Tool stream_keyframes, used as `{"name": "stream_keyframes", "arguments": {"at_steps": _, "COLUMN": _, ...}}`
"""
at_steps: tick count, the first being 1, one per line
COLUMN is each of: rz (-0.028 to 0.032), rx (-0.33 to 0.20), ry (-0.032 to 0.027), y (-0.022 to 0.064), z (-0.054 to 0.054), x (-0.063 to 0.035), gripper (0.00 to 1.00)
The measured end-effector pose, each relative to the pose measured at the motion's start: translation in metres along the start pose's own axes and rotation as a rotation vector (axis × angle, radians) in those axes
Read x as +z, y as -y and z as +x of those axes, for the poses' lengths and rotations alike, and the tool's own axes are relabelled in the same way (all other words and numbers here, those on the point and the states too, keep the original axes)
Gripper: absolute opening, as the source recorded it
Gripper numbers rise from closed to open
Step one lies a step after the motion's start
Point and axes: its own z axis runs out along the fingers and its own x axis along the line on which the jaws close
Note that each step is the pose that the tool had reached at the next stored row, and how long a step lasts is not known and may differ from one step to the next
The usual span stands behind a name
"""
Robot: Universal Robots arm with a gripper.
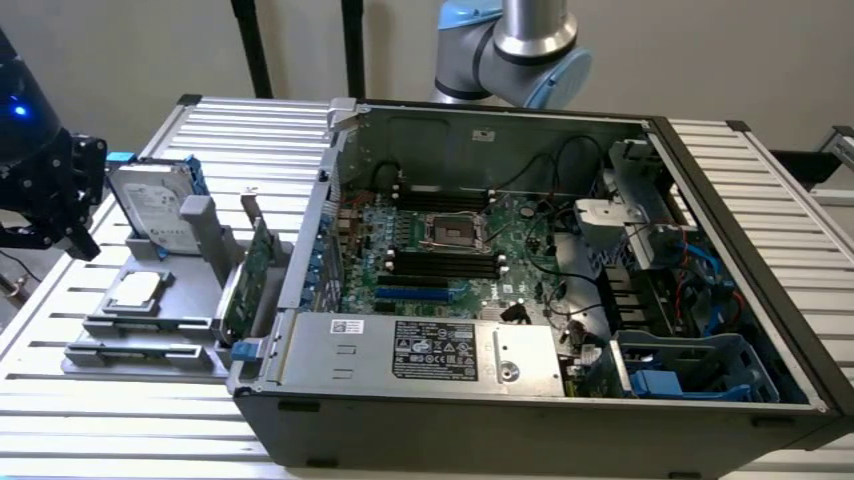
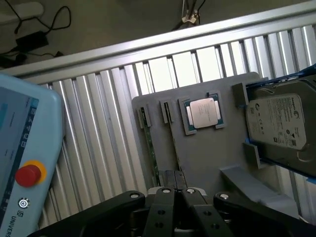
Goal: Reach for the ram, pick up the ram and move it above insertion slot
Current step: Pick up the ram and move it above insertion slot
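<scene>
Standing how, the ram (image 1: 263,255)?
— On edge: a thin green stick slotted in the matte grey holder (image 1: 147,352), left of centre in the exterior view, just beside the metal case (image 1: 534,430).
— The gripper (image 2: 174,178)?
— Black, jointed, at that view's far left edge, well apart from the ram; fingers (image 2: 165,207) pressed together, empty.

Arm (image 1: 523,45): your blue-capped joint sits high at the top of the exterior view.
Wrist (image 1: 19,108): out at the exterior view's left edge, blue light on.
Gripper (image 1: 51,205): black, hanging below that wrist.
Fingers (image 2: 165,210): closed up, tips meeting in the middle.
</scene>
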Motion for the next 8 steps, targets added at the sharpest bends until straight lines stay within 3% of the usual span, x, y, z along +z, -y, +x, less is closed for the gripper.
{"name": "stream_keyframes", "arguments": {"at_steps": 2, "rz": -0.0001, "rx": -0.001, "ry": -0.0002, "y": 0.0004, "z": 0.0001, "x": -0.0001, "gripper": 0.24}}
{"name": "stream_keyframes", "arguments": {"at_steps": 5, "rz": -0.0002, "rx": -0.003, "ry": -0.0004, "y": 0.0009, "z": 0.0009, "x": -0.0002, "gripper": 0.3}}
{"name": "stream_keyframes", "arguments": {"at_steps": 6, "rz": -0.0001, "rx": -0.004, "ry": -0.0004, "y": 0.0011, "z": 0.0017, "x": 0.0001, "gripper": 0.36}}
{"name": "stream_keyframes", "arguments": {"at_steps": 8, "rz": -0.0001, "rx": -0.007, "ry": -0.0004, "y": 0.0015, "z": 0.0033, "x": 0.0017, "gripper": 0.36}}
